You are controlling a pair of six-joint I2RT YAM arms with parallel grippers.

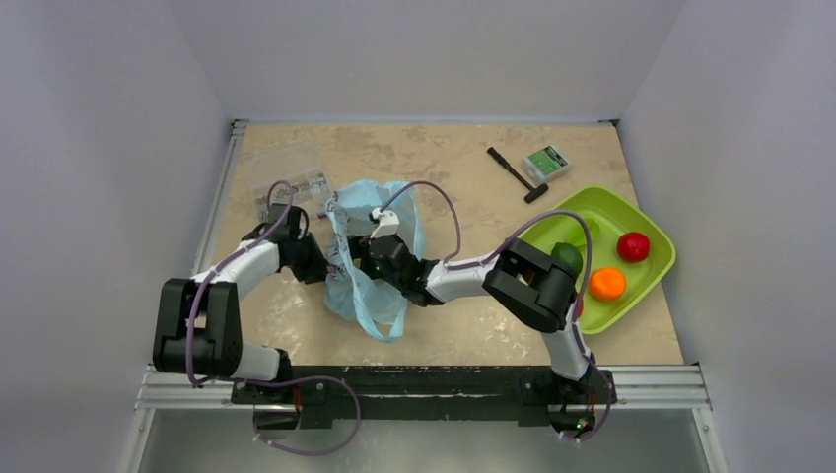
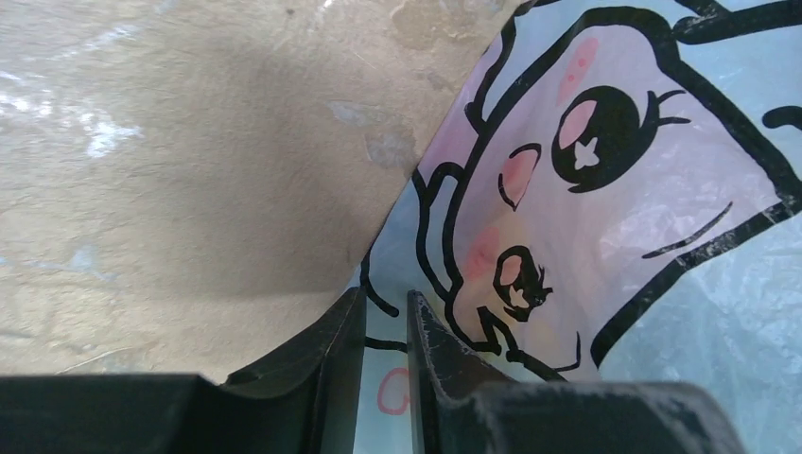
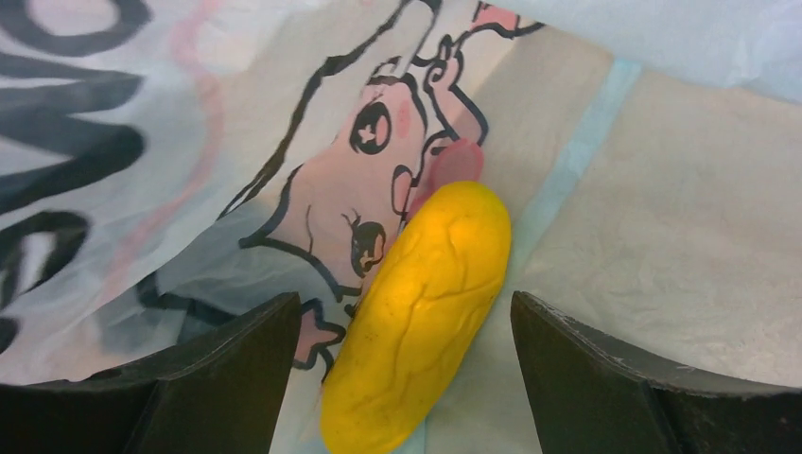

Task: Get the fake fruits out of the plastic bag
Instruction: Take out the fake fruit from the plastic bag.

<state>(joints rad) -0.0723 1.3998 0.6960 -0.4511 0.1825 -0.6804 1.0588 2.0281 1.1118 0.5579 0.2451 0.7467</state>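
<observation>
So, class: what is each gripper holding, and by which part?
Left gripper pinches the plastic bag at its edge; right gripper, open, straddles the yellow fruit, gripping nothing.

L claw (image 2: pixel 385 312) pinching plastic bag (image 2: pixel 681 359) edge, cartoon print showing; tan table (image 2: pixel 189 189) on left.

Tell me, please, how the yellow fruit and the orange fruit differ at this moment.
Shape: the yellow fruit is oblong; the orange fruit is round.
Place: the yellow fruit lies on the film of the plastic bag, while the orange fruit sits in the lime-green tray.
Handling: the yellow fruit lies between the fingers of the open right gripper; the orange fruit has no gripper near it.
Both are single-coloured fake fruits.
</observation>
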